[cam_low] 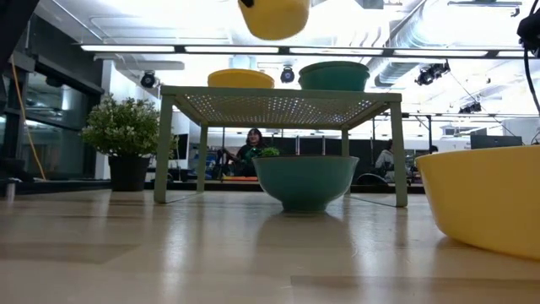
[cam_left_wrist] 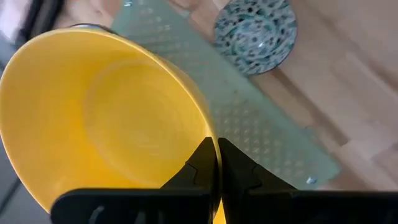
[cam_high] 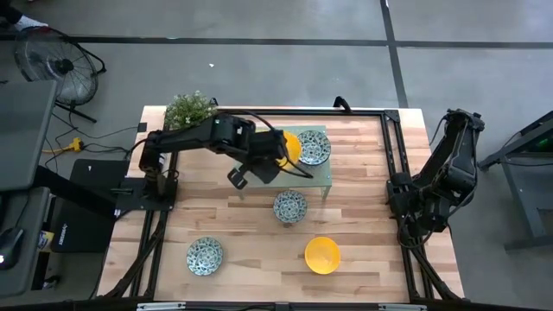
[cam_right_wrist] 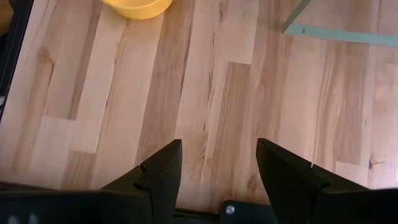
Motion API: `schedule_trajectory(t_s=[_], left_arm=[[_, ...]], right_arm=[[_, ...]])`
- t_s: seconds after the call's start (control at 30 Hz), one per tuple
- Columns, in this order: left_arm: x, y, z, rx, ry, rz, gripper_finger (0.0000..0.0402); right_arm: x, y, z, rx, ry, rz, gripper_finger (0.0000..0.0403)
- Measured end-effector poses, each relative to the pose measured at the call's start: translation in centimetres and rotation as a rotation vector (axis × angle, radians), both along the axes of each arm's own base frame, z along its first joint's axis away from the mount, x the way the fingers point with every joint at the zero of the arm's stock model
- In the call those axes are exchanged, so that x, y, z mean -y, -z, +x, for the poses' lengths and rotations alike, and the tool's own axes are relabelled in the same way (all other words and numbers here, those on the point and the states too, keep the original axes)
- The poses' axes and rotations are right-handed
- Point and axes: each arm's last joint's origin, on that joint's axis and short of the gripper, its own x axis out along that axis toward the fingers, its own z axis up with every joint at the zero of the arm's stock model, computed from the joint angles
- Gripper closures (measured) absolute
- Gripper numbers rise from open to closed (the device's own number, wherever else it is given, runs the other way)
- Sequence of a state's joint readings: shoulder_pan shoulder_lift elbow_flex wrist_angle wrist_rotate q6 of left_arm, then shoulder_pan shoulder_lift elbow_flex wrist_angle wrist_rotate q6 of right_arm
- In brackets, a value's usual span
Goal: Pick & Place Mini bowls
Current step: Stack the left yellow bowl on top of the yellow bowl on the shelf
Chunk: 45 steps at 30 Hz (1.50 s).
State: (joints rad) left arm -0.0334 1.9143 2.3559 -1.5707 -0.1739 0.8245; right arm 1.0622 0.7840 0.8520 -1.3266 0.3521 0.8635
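Note:
My left gripper [cam_left_wrist: 216, 144] is shut on a plain yellow mini bowl [cam_left_wrist: 106, 118], which hangs in the air above the pale green perforated stand [cam_low: 278, 105]. On the stand's top sit another yellow bowl [cam_low: 240, 78] and a patterned bowl [cam_high: 313, 147]. A second patterned bowl [cam_high: 289, 206] rests on the table by the stand's near edge. A third [cam_high: 205, 255] and a yellow bowl [cam_high: 321, 255] stand near the table's front. My right gripper [cam_right_wrist: 219, 155] waits open at the table's right side, over bare wood. My left gripper holds the yellow bowl by its rim [cam_left_wrist: 210, 127], one finger inside the bowl and one outside. The fingers slant down from the table's left side. The bowl [cam_low: 274, 17] is lifted clear above the stand, its hollow turned toward the wrist.
A small leafy plant [cam_high: 190, 108] in a dark pot stands at the table's far left corner, beside the stand. Black rails [cam_high: 393, 147] run along the table's edges. Open wood lies between the stand and the front bowls.

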Motion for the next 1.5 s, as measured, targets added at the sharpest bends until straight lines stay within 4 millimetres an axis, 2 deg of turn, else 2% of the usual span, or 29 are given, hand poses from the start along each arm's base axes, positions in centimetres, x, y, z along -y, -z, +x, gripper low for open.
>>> schedule_trajectory(t_s=[0.13,0.33,0.7,0.87,1.2,1.5], left_arm=[[-0.5,-0.4,-0.4,0.01,-0.028,0.076,0.0401],[-2.0,-1.5,-2.3,0.026,-0.051,0.08,0.0401],[-5.0,2.0,-4.4,-0.143,-0.119,0.02,0.0401],[-5.4,2.7,-5.0,-0.183,-0.123,0.025,0.0401],[-5.4,2.9,-4.2,-0.138,-0.085,0.049,0.0401],[-5.6,4.3,-2.8,-0.177,-0.065,0.035,0.0401]], right_arm=[[0.0,0.0,0.0,0.006,0.028,0.008,0.0208],[0.0,0.0,0.0,0.002,0.051,0.024,0.0208],[0.0,0.0,0.1,0.008,0.055,0.027,0.0208],[0.0,0.0,0.1,0.009,0.062,0.029,0.0208],[0.0,0.0,0.1,0.014,0.077,0.032,0.0208],[0.0,0.0,0.1,0.015,0.075,0.031,0.0208]])
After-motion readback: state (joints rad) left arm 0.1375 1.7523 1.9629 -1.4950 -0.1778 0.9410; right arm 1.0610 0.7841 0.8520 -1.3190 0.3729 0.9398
